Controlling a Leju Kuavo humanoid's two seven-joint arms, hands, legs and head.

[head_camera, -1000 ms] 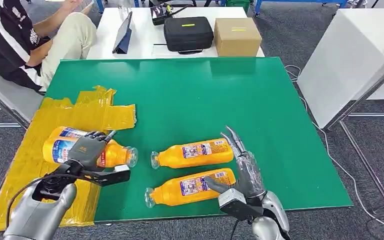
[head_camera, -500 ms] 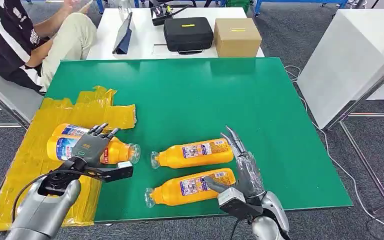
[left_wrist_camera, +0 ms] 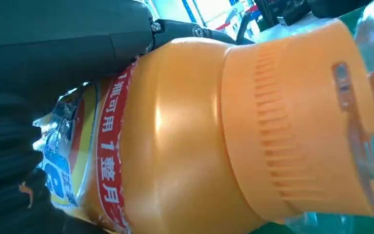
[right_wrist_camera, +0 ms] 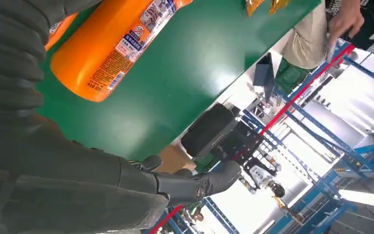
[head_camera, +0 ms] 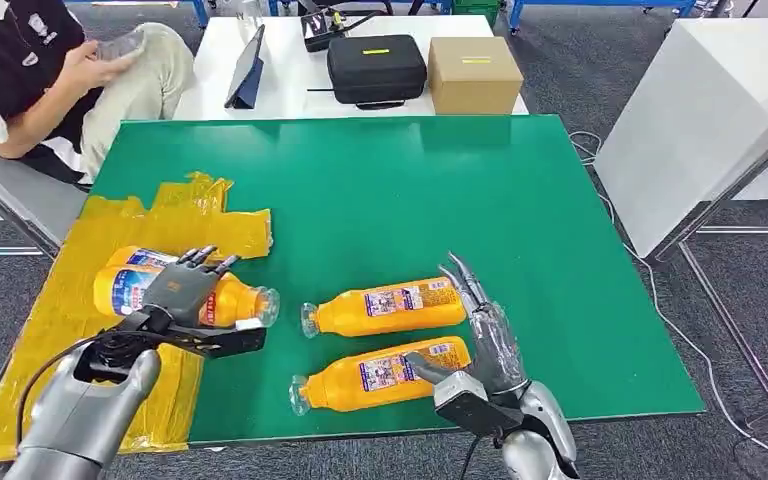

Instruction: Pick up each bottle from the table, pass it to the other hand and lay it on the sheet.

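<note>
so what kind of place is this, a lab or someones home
Most likely a robot lab or workshop, not a home: a green test table on grey carpet, blue metal racking behind, and a side table with an equipment case, a cardboard box and a seated person.

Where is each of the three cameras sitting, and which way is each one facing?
Head view: high on the body, looking down at the green table; both arms, left hand, right hand.
Left wrist view: behind the left hand, close on the orange bottle.
Right wrist view: behind the right hand, across the table toward the black case.
Shared: left wrist and head views show that bottle.
</note>
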